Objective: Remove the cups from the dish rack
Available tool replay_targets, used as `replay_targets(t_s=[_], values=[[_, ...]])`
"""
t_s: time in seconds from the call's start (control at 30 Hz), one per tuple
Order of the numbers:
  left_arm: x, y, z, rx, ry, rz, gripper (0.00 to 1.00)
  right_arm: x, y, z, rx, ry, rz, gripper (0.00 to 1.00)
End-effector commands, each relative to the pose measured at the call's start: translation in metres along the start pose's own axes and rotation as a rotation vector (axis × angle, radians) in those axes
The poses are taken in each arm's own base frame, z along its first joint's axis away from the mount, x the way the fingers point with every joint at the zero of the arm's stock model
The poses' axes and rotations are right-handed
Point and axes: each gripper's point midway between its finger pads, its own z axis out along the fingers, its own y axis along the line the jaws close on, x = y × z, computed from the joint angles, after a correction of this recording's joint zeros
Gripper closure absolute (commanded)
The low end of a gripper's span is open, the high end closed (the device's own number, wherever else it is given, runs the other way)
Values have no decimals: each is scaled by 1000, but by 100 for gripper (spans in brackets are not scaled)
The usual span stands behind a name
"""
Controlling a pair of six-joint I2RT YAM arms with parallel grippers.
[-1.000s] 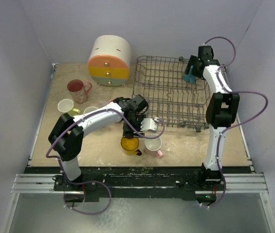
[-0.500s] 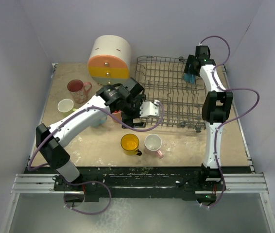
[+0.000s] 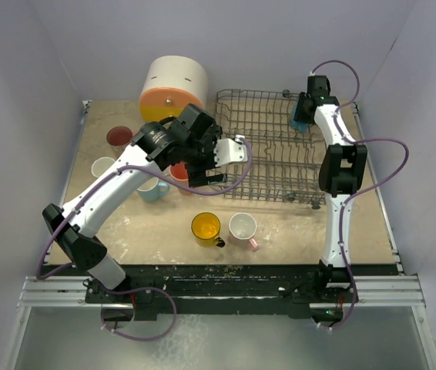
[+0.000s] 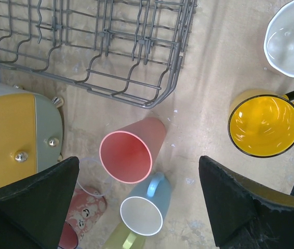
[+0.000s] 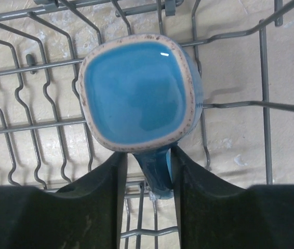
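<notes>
At one o'clock in the grey wire dish rack (image 3: 264,158), the blue glazed mug (image 5: 134,91) is flanked at its handle by the right pincer (image 5: 148,155); a pinch cannot be confirmed. Firm closing, then vertical lifting, is called for.

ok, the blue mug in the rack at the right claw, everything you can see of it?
Blue mug: glossy teal glaze, speckled cream rim, squarish rounded base, looks ceramic. Empty, upside down, among the tines in the far right corner of the dish rack. Its handle sits between the right claw fingers; whether they touch it is unclear.
</notes>
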Motion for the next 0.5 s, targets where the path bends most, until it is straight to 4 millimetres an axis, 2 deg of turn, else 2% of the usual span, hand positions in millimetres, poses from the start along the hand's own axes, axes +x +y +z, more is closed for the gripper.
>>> replay_targets(t_s=[0.0,0.1,0.23,0.37,0.47], values=[[-5,8,-15,-51,-27,-20,1,-7,1,1,5,-36,-18,65],[-5,7,-19,-58,-33,-31,1,-11,1,-3,6,-46,-20,75],[-2,7,-19,-68,-26,-41,1,-33,10,-22,-21,-100,-20,92],[1,7,-21,-77,-24,-49,1,-63,24,-54,-51,-180,-32,100],[5,9,-23,-92,-24,-53,1,-86,37,-81,-75,-252,-52,100]])
